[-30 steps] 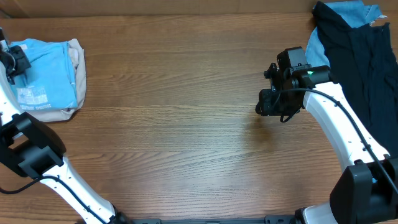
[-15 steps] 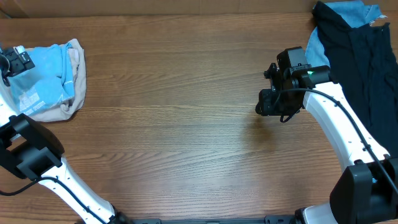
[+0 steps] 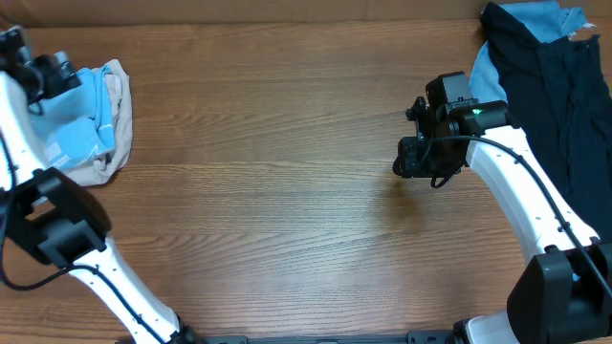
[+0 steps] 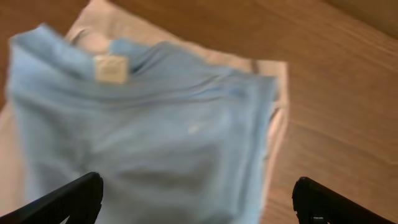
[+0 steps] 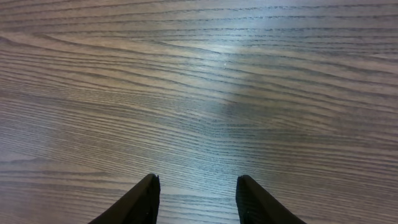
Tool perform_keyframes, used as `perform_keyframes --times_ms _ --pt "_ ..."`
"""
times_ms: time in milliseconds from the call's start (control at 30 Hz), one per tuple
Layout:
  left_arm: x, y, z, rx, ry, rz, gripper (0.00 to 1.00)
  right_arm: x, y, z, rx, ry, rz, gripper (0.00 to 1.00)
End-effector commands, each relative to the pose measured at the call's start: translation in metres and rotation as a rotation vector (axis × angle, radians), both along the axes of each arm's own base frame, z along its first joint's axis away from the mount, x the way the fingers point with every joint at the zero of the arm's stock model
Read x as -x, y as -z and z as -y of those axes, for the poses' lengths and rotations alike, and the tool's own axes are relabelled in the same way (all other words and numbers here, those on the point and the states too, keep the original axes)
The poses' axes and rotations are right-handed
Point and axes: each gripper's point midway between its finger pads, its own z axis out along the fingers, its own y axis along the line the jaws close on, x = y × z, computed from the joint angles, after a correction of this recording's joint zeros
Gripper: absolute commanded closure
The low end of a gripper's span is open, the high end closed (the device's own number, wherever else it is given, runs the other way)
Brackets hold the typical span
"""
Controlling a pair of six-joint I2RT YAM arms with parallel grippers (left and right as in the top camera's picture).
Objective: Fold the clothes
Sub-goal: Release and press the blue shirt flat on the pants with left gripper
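- Overhead gives us one sky-blue T-shirt (image 3: 81,107), folded into a bundle at the far left edge of the table (image 3: 287,201). It lies on top of one beige garment (image 3: 118,96) that peeks out along its right side and near end.
- Its long axis runs up and down the picture. A pale print patch (image 3: 59,148) sits at the near end, and a white neck tag (image 4: 112,67) shows on the left wrist camera.
- Left gripper (image 4: 199,200) hangs right above the shirt, spread wide, nothing between its fingers.
- Right gripper (image 5: 196,198) is over bare wood right of centre, partly parted, holding nothing.
- One dark pile (image 3: 559,115) with denim-blue cloth (image 3: 486,72) lies far right.
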Motion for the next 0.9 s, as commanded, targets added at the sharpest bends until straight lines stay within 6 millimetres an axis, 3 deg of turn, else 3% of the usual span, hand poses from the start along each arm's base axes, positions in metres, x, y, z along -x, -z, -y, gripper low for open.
perform_keyframes --times_ms 0,267,467,667,867 --pt "-0.015 -0.006 0.008 -0.076 -0.044 -0.002 0.00 -0.005 -0.014 0.001 -0.004 -0.003 0.049 0.56" --pt "-0.036 0.017 0.022 -0.113 -0.086 -0.009 0.00 -0.005 -0.013 0.001 -0.004 -0.003 0.049 0.56" --pt "-0.030 0.033 0.004 -0.186 -0.147 -0.063 0.13 -0.005 -0.013 0.001 -0.004 -0.003 0.048 0.56" --pt "-0.034 0.039 -0.003 -0.212 -0.162 -0.060 0.12 -0.005 -0.013 0.001 -0.004 -0.003 0.048 0.57" --pt "-0.037 0.062 -0.002 -0.196 -0.154 -0.084 0.13 -0.004 -0.013 0.001 -0.004 -0.002 0.043 0.56"
